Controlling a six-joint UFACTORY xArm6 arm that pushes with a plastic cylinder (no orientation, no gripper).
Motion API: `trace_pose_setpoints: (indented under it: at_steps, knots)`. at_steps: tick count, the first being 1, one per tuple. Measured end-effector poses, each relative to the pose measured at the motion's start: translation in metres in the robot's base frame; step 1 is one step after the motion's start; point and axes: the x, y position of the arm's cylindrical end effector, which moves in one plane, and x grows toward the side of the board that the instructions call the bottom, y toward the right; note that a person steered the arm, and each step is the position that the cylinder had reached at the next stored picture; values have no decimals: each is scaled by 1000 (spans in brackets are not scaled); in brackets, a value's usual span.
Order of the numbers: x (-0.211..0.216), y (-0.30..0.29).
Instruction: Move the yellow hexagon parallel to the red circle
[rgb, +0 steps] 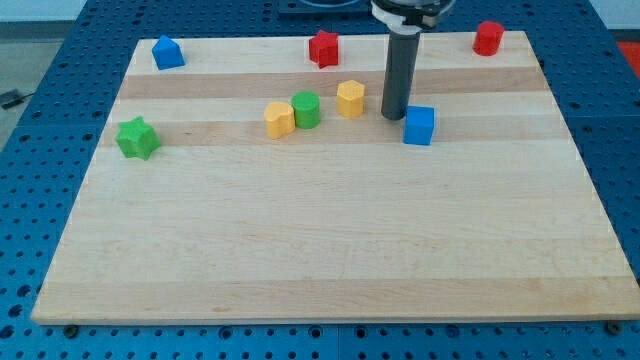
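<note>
The yellow hexagon (350, 99) sits on the wooden board (320, 250) just above its middle. The red circle (488, 37) stands at the view's top right corner of the board. My tip (393, 116) rests on the board a short gap to the right of the yellow hexagon, and close to the upper left of a blue cube (419, 125). It does not touch the hexagon. I cannot tell whether it touches the blue cube.
A green circle (306, 109) and a second yellow block (279, 119) sit side by side left of the hexagon. A red star (323, 47) is at top centre. A blue block (168, 52) is at top left. A green star (137, 137) is at the left.
</note>
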Motion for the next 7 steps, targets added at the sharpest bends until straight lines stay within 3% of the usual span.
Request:
trace_pose_setpoints:
  at_steps: [1,3,5,7]
  knots:
    - [-37,-12]
    - [-38,-74]
    - [45,-76]
    - [60,-83]
